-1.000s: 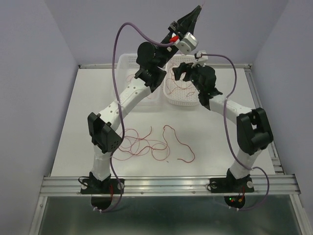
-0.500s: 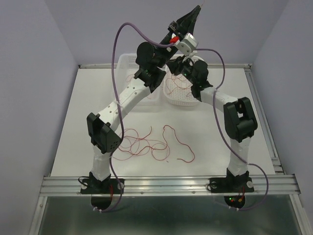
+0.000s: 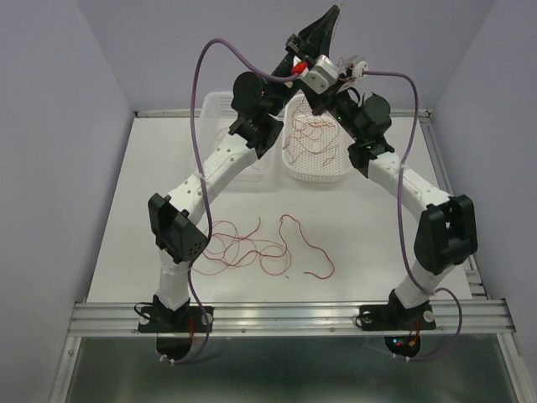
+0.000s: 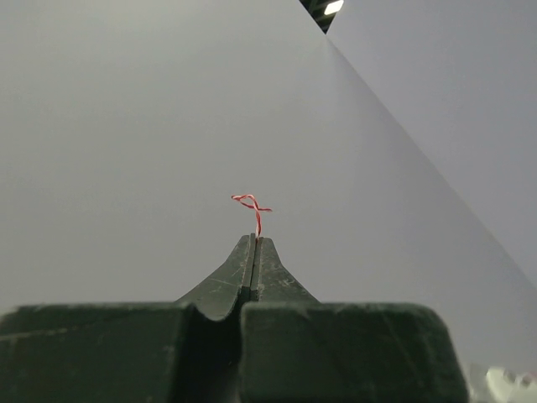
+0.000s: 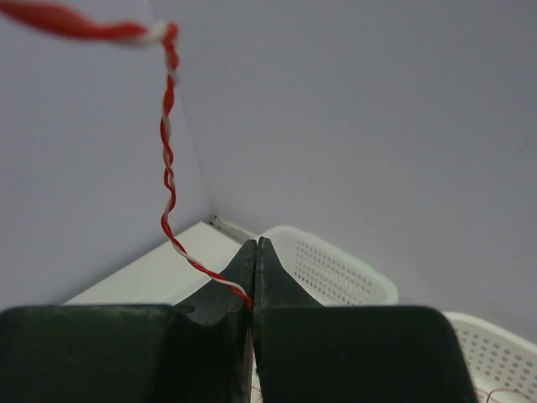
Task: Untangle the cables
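Above the baskets point(image 3: 315, 175), both arms reach high, wrists close together.
Left gripper point(image 4: 254, 244) and right gripper point(image 5: 254, 250) each pinch tight on a thin red-white twisted cable point(image 5: 168, 159).

Thin red-and-white twisted wire point(image 5: 167, 151): smooth plastic-looking insulation, slight sheen. Loose thin red wires point(image 3: 252, 248) on the matt white counter point(image 3: 143, 210), same look (too fine to judge closer). Left pincer point(image 4: 254, 240) and right pincer point(image 5: 255, 243): black matt plastic, faintly scuffed. White perforated plastic basket point(image 5: 336, 270), semi-gloss. Silver ribbed metal rail point(image 3: 285, 316), brushed finish. Thick purple arm cable point(image 3: 200, 84), smooth and rubbery. White arm shells point(image 3: 220, 168), smooth plastic with a dull shine; black joint housings point(image 3: 176, 231) matt. Lilac walls point(image 3: 67, 84) flat matt.
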You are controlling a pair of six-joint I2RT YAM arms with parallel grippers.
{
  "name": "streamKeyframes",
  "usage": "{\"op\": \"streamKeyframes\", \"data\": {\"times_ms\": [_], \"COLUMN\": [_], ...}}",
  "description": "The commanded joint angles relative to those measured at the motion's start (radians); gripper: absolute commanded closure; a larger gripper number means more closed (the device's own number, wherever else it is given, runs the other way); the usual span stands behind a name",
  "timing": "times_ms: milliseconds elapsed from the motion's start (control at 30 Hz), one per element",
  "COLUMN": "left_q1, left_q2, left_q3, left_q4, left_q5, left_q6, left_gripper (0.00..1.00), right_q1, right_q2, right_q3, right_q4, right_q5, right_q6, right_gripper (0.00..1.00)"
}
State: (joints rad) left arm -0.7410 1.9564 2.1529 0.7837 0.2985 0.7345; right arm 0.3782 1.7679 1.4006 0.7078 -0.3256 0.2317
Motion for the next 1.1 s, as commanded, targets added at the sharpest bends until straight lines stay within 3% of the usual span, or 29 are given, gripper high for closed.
{"op": "streamKeyframes", "data": {"times_ms": [0, 233, 400, 600, 700, 967, 1000, 1067], "left_q1": [0.008, 0.037, 0.081, 0.155, 0.161, 0.164, 0.164, 0.164], "left_q2": [-0.031, 0.001, 0.058, 0.173, 0.242, 0.358, 0.363, 0.369], "left_q3": [0.001, -0.037, -0.057, -0.088, -0.108, -0.137, -0.143, -0.154], "left_q4": [0.084, 0.111, 0.104, 0.098, 0.161, 0.17, 0.169, 0.172], "left_q5": [-0.047, -0.058, -0.087, -0.088, -0.194, -0.187, -0.179, -0.17], "left_q6": [0.04, -0.006, -0.131, -0.337, -0.418, -0.471, -0.469, -0.469], "left_gripper": [1.0, 1.0, 1.0, 1.0, 1.0, 1.0, 1.0, 0.98], "right_q1": [-0.002, -0.002, -0.016, -0.088, -0.113, -0.142, -0.142, -0.142], "right_q2": [-0.11, -0.107, -0.036, 0.098, 0.163, 0.327, 0.327, 0.32], "right_q3": [0.044, 0.064, 0.078, 0.092, 0.124, 0.19, 0.186, 0.17], "right_q4": [-0.005, -0.143, -0.205, -0.249, -0.267, -0.347, -0.353, -0.358], "right_q5": [0.006, 0.115, 0.198, 0.223, 0.235, 0.24, 0.24, 0.24], "right_q6": [-0.014, -0.086, -0.094, 0.004, 0.026, 0.08, 0.083, 0.086], "right_gripper": [0.99, 1.0, 0.99, 0.99, 1.0, 0.99, 0.97, 0.79]}}
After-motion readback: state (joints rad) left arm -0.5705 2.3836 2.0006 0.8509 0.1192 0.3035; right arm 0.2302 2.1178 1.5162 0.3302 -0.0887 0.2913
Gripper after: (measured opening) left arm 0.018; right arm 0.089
